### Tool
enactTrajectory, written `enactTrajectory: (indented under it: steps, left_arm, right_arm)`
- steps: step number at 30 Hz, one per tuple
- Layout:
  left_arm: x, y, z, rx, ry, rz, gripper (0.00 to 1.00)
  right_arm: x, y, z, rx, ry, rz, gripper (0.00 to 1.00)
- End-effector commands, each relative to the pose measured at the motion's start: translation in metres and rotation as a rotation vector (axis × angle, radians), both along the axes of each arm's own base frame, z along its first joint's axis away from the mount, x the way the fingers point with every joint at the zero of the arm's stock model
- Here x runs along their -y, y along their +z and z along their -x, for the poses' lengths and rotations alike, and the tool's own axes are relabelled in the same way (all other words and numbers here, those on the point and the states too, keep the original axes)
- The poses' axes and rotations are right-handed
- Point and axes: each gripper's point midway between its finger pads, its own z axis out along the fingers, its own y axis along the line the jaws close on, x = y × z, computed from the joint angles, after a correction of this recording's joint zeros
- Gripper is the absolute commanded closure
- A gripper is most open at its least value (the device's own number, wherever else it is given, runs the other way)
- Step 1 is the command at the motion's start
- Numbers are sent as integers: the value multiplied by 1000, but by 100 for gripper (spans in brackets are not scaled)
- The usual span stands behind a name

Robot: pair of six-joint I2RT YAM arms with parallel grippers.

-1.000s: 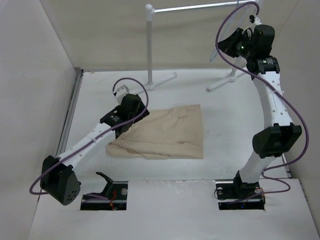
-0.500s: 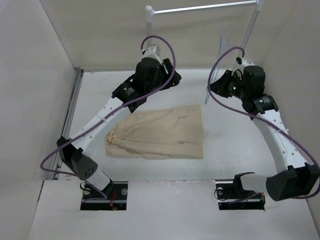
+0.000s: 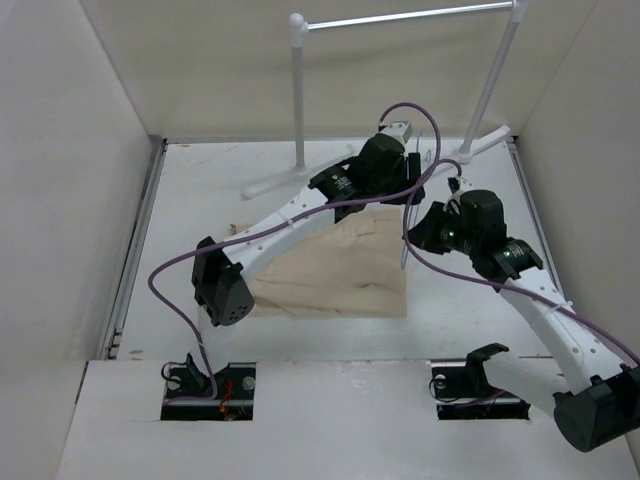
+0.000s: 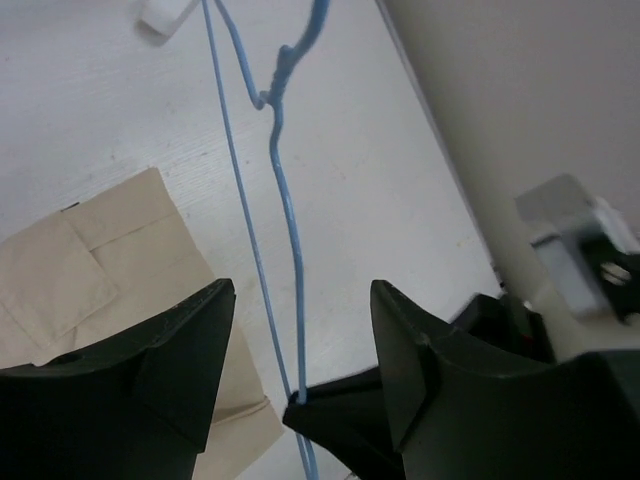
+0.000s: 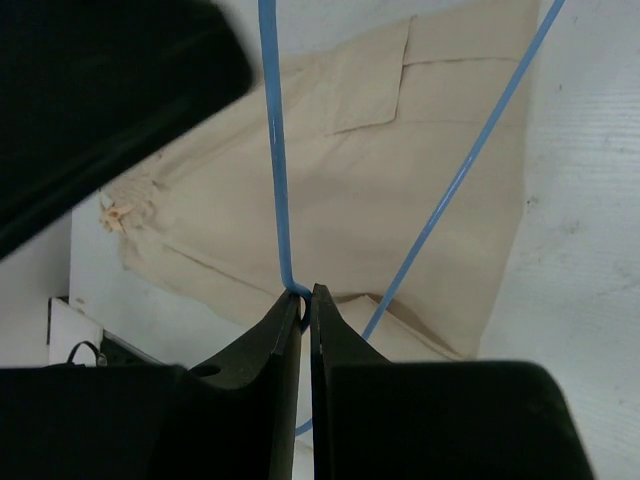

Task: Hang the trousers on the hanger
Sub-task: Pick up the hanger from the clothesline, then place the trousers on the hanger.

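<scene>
The beige trousers (image 3: 340,272) lie folded flat on the table; they also show in the left wrist view (image 4: 95,270) and the right wrist view (image 5: 340,170). The thin pale-blue hanger (image 3: 405,245) hangs upright above their right edge. My right gripper (image 5: 306,296) is shut on a bend of the hanger (image 5: 272,150), and in the top view it (image 3: 422,226) sits just right of the trousers. My left gripper (image 4: 300,290) is open, its jaws either side of the hanger's wires (image 4: 285,200) without touching them. It hovers behind the right gripper (image 3: 403,192).
A white garment rack with two posts (image 3: 298,90) and a metal rail (image 3: 400,16) stands at the back, its feet (image 3: 285,180) on the table. White walls enclose the left, back and right. The left arm (image 3: 290,215) spans over the trousers.
My left arm has swung from the trousers' left end across to the hanger at the right. My right arm has lowered the hanger from the rail to the trousers' right edge.
</scene>
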Motion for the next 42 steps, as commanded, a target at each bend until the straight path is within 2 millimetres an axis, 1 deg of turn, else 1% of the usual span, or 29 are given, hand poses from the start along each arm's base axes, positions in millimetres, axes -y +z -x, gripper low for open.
enactTrajectory:
  steps: [1,5,6,7,9,10,12,13,14,16,17,18,19,20,22,24,26,28,29,31,33,34,37,38,41,42]
  left_arm:
    - [6,12,-3,36,-12,6,49]
    - [10,-7,-12,24,11,-23,61]
    - [10,-11,-15,23,25,-33,67]
    - [7,-14,-19,22,44,-43,78]
    - [4,-18,-19,17,58,-51,90]
    - [1,-18,-19,16,73,-45,94]
    - [-4,-21,-16,8,102,-35,97]
    - [-6,-23,-13,-1,120,-15,98]
    - [-6,-26,-11,-11,130,-1,98]
    - [-7,-31,-3,-31,160,47,100]
    - [-8,-34,1,-35,177,67,100]
    - [-8,-38,5,-37,194,81,100]
    - [-8,-42,8,-37,210,94,100]
    - [-7,-45,12,-35,223,103,100]
    - [-8,-56,18,-37,253,102,100]
    - [-9,-68,24,-43,287,100,100]
    - [-8,-83,29,-64,311,111,100]
    - [-4,-93,32,-96,321,154,100]
    - [0,-95,35,-115,317,185,100]
    - [8,-92,40,-143,311,248,100]
    - [11,-92,45,-148,320,280,100]
    - [10,-96,47,-151,336,277,100]
    - [0,-124,52,-155,400,215,100]
    - [-5,-133,53,-161,421,192,100]
    - [-13,-157,58,-171,468,138,100]
    - [-14,-160,59,-170,472,133,100]
  right_arm:
    - [-3,13,3,53,-19,-30,92]
    - [-5,9,13,42,-15,-33,92]
    - [-3,8,15,39,-19,-29,92]
    - [0,7,18,33,-29,-21,91]
    - [5,2,24,20,-40,-5,91]
    - [8,-1,28,11,-44,2,91]
    - [15,-3,35,1,-60,2,89]
    - [18,0,39,4,-69,-3,83]
    - [19,2,41,10,-73,-8,77]
    - [23,7,47,18,-81,-22,62]
    - [27,9,48,22,-96,-20,57]
    - [31,8,48,19,-112,-18,55]
    - [36,8,46,19,-131,-16,55]
    - [42,3,44,9,-154,-12,59]
    - [50,-10,36,-31,-206,-15,75]
    - [51,-24,27,-67,-233,-36,85]
    - [46,-32,17,-74,-238,-52,88]
    - [40,-40,8,-77,-232,-63,88]
    - [38,-43,4,-84,-233,-69,88]
    - [36,-45,0,-85,-236,-77,88]
    - [36,-50,-3,-90,-237,-75,87]
    - [35,-55,-4,-97,-236,-73,86]
    - [29,-71,-10,-134,-215,-76,83]
    - [28,-76,-15,-135,-215,-75,80]
    - [27,-98,-28,-156,-234,-67,65]
    - [27,-104,-34,-153,-240,-67,61]
